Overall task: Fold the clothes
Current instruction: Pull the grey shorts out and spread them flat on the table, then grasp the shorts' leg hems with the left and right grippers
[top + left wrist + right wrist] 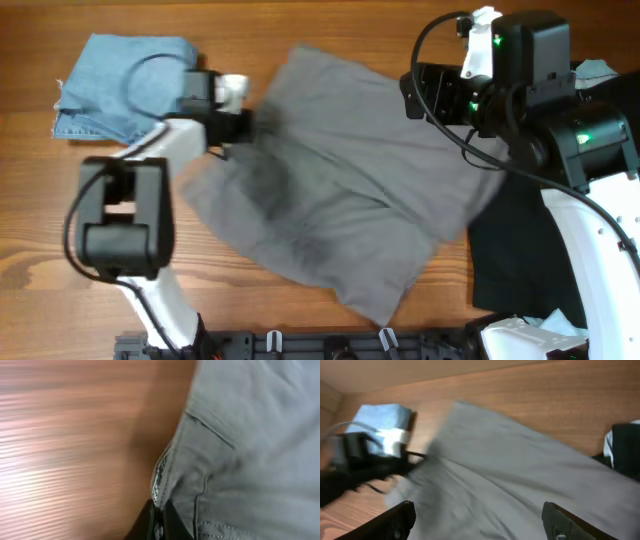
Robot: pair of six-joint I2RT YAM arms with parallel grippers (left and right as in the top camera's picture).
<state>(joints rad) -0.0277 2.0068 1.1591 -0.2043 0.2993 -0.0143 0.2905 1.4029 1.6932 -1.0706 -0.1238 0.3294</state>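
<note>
The grey shorts (340, 190) lie spread across the middle of the wooden table, partly folded over. My left gripper (243, 122) is shut on their left edge; the left wrist view shows the black jaws (159, 515) pinching a grey seam (235, 460). My right gripper (415, 88) hovers above the shorts' upper right part, open and empty; both wide-apart fingertips (480, 517) show above the grey cloth (510, 475). The folded light-blue denim garment (115, 85) lies at the far left. The black garment (515, 250) lies at the right, partly under the right arm.
A white cloth piece (600, 70) shows at the far right edge beside the black garment. A black rail (330, 345) runs along the table's front edge. Both arm bases stand near the front, left (125, 225) and right (590, 200).
</note>
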